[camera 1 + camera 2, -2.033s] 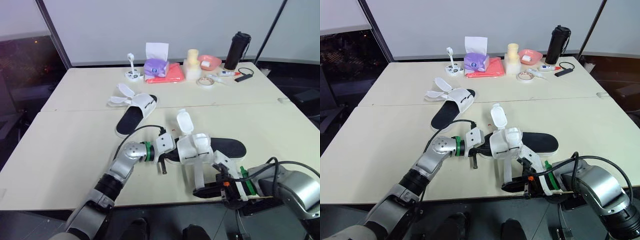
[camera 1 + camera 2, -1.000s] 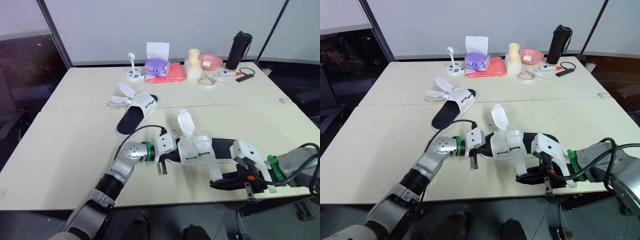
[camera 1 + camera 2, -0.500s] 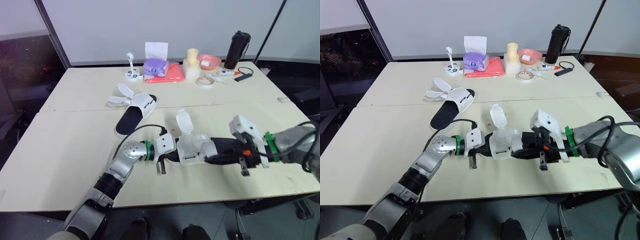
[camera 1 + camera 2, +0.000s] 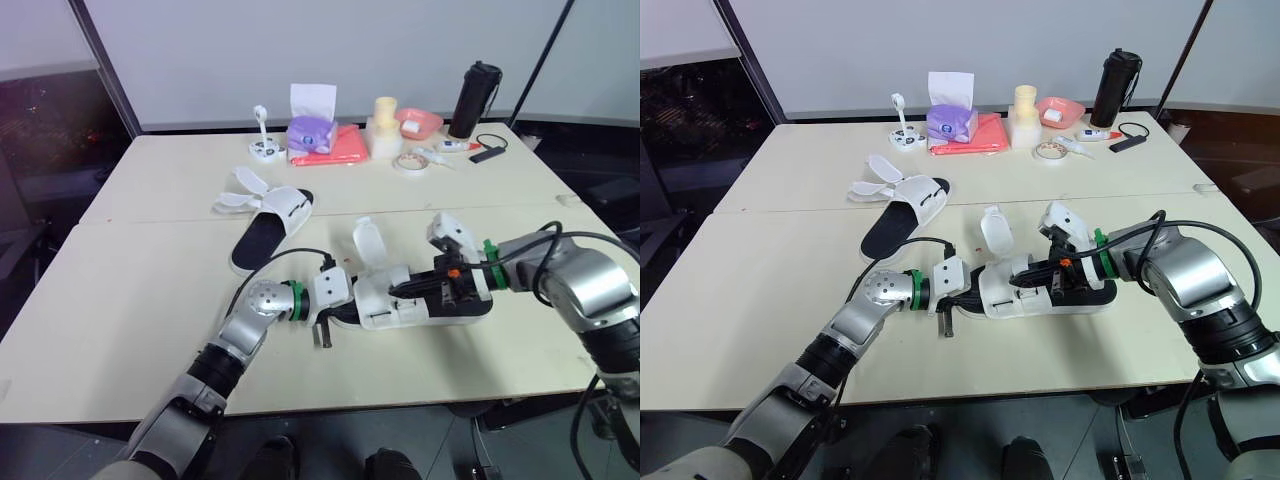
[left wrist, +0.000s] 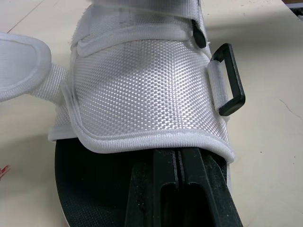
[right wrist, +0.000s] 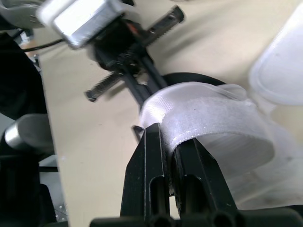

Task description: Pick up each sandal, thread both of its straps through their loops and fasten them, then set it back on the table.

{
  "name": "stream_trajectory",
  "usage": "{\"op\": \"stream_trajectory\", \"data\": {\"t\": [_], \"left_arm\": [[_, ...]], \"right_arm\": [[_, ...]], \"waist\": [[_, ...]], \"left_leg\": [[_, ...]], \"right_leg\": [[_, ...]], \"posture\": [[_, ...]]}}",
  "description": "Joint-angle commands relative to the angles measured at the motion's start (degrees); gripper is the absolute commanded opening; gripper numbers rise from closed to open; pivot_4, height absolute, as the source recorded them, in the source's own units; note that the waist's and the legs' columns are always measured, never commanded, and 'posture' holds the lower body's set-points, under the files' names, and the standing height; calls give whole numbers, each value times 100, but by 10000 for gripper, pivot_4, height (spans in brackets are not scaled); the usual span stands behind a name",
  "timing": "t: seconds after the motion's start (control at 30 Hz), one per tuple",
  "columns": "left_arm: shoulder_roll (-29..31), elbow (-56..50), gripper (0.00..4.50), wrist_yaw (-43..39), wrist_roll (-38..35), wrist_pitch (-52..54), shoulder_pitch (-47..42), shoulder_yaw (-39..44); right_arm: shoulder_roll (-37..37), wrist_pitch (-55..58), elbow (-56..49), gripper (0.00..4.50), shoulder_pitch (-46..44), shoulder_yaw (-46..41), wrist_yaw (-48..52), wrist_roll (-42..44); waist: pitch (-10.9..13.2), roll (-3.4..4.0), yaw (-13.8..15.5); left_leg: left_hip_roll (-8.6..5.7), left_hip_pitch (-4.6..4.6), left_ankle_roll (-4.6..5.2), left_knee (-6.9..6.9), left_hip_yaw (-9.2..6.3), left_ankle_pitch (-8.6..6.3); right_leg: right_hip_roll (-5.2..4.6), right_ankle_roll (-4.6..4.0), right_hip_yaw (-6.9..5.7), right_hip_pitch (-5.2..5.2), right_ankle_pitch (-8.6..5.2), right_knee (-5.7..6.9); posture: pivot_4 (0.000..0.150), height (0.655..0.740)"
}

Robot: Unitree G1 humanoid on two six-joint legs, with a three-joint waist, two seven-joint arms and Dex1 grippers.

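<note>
Mid-fastening: right claw (image 6: pixel 171 142) pinches the strap (image 6: pixel 208 118) of the near sandal (image 4: pixel 1080 297); left claw (image 5: pixel 177 158), closed, is over its insole (image 5: pixel 94 189). Next, press the strap down.

Cream two-panel table (image 4: pixel 150 300) here. One black-soled white-strapped sandal (image 4: pixel 380 308) sits near the front edge, the other sandal (image 4: pixel 270 225) further back on the left. Along the far edge: purple tissue box (image 4: pixel 312 135), flat red thing (image 4: pixel 342 150), pink bowl (image 4: pixel 420 123), tape roll (image 4: pixel 408 163), tall black bottle (image 4: pixel 474 100).
</note>
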Motion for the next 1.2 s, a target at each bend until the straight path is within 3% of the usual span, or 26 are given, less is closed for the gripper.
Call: {"op": "stream_trajectory", "data": {"t": [0.03, 0.2, 0.6, 0.83, 1.2], "left_arm": [[126, 228, 0, -21, 323, 238, 271, -260], [154, 181, 0, -9, 311, 255, 304, -262], [107, 203, 0, 5, 293, 265, 267, -254], [99, 215, 0, 17, 289, 261, 261, -246], [83, 210, 0, 51, 282, 262, 269, -226]], "right_arm": [[67, -241, 335, 9166, -259, -190, -104, -323], [225, -320, 461, 33316, -321, -340, -298, -464], [683, -491, 1054, 33316, -442, -331, -790, -1056], [980, -731, 1795, 33316, -1077, -544, -1101, -1279], [1164, -1701, 2325, 33316, -888, 234, -1146, -2432]], "waist": [[0, 0, -2], [-1, 1, -5], [-1, 2, -4], [-1, 3, -6], [-2, 4, -20]], "left_leg": [[0, 1, 0, 0, 0, 0], [0, 4, 0, 0, -1, 0], [-2, 6, 0, -9, -2, 0], [-3, 8, -1, -9, -3, 1], [-6, 9, -1, -9, -2, 1]], "right_leg": [[0, 1, 0, 0, 1, 1], [2, 2, 0, 2, 2, 2], [2, 2, 1, 0, 2, 3], [4, 2, 1, 0, 2, 6], [4, 5, 2, 1, 4, 8]], "posture": [[1500, 7400], [1500, 7400], [1500, 7400], [1500, 7400], [1500, 7400]]}}
